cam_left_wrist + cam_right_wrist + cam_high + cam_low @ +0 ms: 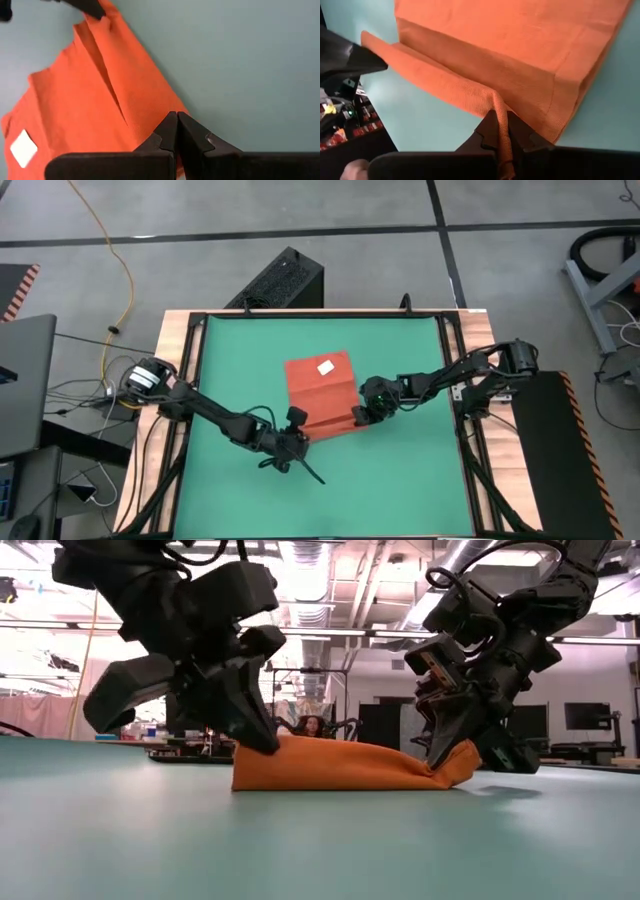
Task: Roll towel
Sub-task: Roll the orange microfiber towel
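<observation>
The orange-red towel [320,395] lies on the green mat [250,350] with its white tag [326,367] up. Its near edge is turned over into a narrow folded strip [440,80]. My left gripper [176,119] is shut at the strip's left end. My right gripper [501,137] is shut on the strip's right end, which is raised a little off the mat [462,762]. The rest of the towel lies flat. My left gripper sets its shut fingertips [266,744] on the towel's near left corner [159,112], slanting down from the near left. A bit of cloth shows between the fingers. The corner is raised off the mat. My right gripper pinches the folded strip's right end [499,107] between its two fingers, slanting down from the table's right. A thin band of cloth runs back between the fingers. That corner is lifted slightly; the strip beyond it rests on the towel, slack.
The mat fills the table inside a black frame [180,380]. A black box [285,280] stands beyond the far edge and a laptop [25,380] beside the left edge. A person [313,726] sits far back in the room. Bare mat lies near and far of the towel.
</observation>
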